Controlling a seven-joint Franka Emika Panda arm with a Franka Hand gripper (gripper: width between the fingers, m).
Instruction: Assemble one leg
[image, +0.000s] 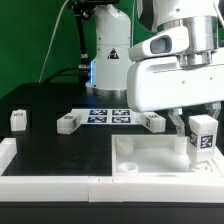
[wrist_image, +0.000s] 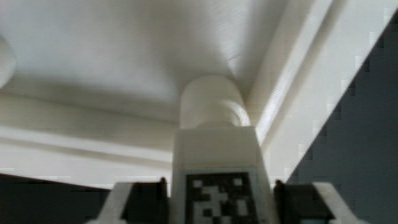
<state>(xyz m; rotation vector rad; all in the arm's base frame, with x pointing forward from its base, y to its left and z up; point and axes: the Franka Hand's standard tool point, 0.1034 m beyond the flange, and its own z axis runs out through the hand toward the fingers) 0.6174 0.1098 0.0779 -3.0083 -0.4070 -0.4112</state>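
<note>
With the gripper closed on the small white rectangular plastic leg bearing a black-and-white tag, upright over the large flat white square panel at the exterior view's right on the black table, lower straight, keep vertical, and release only once firmly seated.

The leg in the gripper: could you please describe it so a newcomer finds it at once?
Start at the big white panel at the exterior view's lower right. Over its right end the gripper holds the leg upright. The three other legs lie loose on the black table.
</note>
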